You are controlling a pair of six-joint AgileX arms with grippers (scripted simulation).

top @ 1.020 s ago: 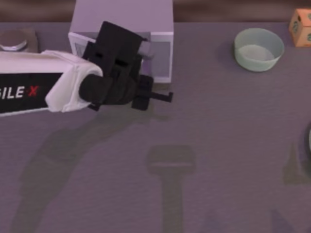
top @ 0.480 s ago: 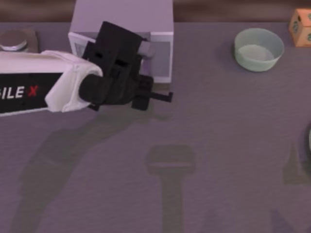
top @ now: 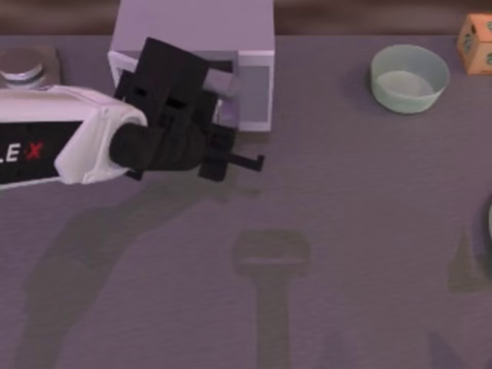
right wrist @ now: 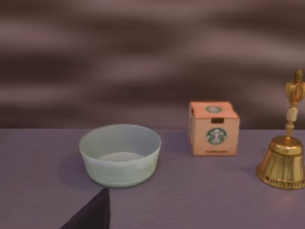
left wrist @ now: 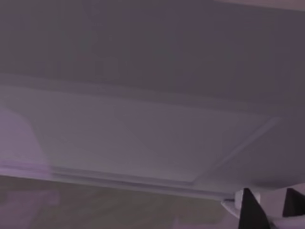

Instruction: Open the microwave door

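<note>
The microwave (top: 196,27) stands at the back of the table, left of centre. Its door (top: 257,88) faces the front, largely covered from above by my left arm. My left gripper (top: 224,138) is against the door's front. In the left wrist view the door (left wrist: 143,133) with its greyish window fills the picture, and the left gripper (left wrist: 271,210) is shut on a pale handle piece (left wrist: 233,206) at the door's edge. My right gripper (right wrist: 93,217) is out of the top view; the right wrist view shows only a dark tip of it, low over the table.
A pale green bowl (top: 409,77) (right wrist: 120,155) sits at the back right, and an orange carton (top: 477,42) (right wrist: 213,128) is in the far right corner. A gold bell (right wrist: 285,157) stands beside the carton. A small metal scale (top: 23,65) lies left of the microwave.
My left arm and gripper have shifted a little to the left and toward the front, staying at the door. The microwave body and the right-side objects have not moved.
</note>
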